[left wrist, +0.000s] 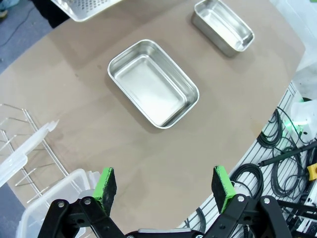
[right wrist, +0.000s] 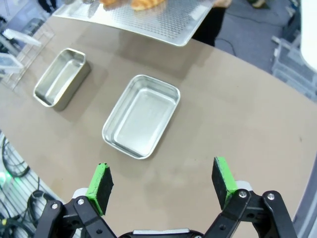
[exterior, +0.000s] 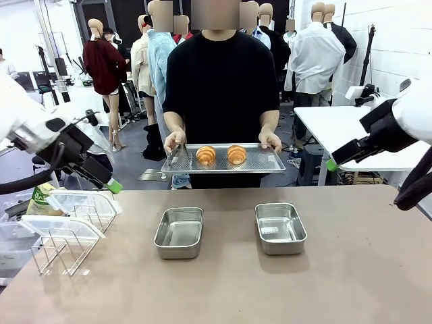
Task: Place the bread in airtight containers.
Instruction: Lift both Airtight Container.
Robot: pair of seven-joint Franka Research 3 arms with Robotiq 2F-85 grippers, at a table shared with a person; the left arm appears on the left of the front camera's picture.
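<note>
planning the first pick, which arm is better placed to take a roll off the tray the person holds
Probably right: its wrist view has the tray and the rolls at the top edge, while the left's shows only a corner of the tray.

Left gripper [left wrist: 165,182] and right gripper [right wrist: 162,181] both raised, fingers [left wrist: 105,184] spread wide, holding nothing.

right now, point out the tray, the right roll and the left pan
tray [exterior: 270,162], front view, bare mesh near its right end
right roll [exterior: 236,154], front view, middle of its crust
left pan [exterior: 179,229], front view, its bare floor
</note>
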